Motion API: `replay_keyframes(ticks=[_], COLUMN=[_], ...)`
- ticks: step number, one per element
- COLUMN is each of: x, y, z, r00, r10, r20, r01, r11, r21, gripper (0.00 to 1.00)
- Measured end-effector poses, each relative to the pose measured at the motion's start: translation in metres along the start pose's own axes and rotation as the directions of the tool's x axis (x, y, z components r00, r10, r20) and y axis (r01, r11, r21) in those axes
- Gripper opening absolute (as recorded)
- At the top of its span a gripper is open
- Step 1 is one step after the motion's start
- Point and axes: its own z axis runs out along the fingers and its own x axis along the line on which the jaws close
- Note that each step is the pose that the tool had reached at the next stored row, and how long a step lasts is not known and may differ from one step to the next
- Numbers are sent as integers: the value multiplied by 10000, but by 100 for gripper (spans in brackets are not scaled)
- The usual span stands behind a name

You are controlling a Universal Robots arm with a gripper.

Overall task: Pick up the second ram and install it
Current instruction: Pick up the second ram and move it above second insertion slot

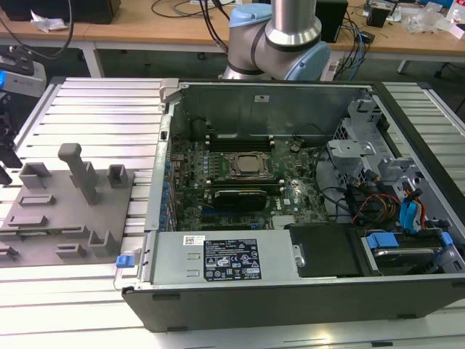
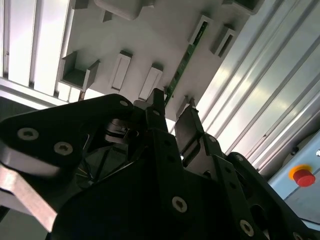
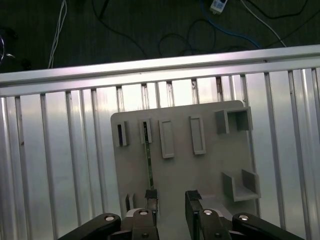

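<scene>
My pincer (image 3: pixel 171 196) is open. Its two fingers (image 3: pixel 193 200) are apart and nothing is held between them. It points down over the gray holder (image 3: pixel 200 175), which lies on the ribbed metal surface (image 3: pixel 55 165).

The second ram (image 3: pixel 148 160) stands on its thin edge in the gray holder. It is a skinny green stick that runs from a small slot (image 3: pixel 145 131) toward me. Its near end comes right up to one of my fingers (I cannot tell if they touch). In the second wrist view the second ram (image 2: pixel 185 59) is a thin green line that ends close by my pincer (image 2: pixel 175 102). Its chips are too small to make out.

The black body of my pincer hides the part of the gray holder closest to me in both wrist views.

In the exterior view my arm (image 1: pixel 280 33) rises behind the open computer case (image 1: pixel 290 298) and is cut off at the top. The gray holder (image 1: pixel 73 225) lies on the exterior view's left of the computer case.
</scene>
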Motion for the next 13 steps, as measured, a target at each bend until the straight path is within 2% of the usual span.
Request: replay_keyframes(ticks=[2,13], x=[1,5], y=[-1,-5], z=[32,112], r00=[10000,10000], r10=[-5,-15], r20=[0,-1], r01=[5,15], r11=[10000,10000], r21=[0,-1], gripper=[36,36])
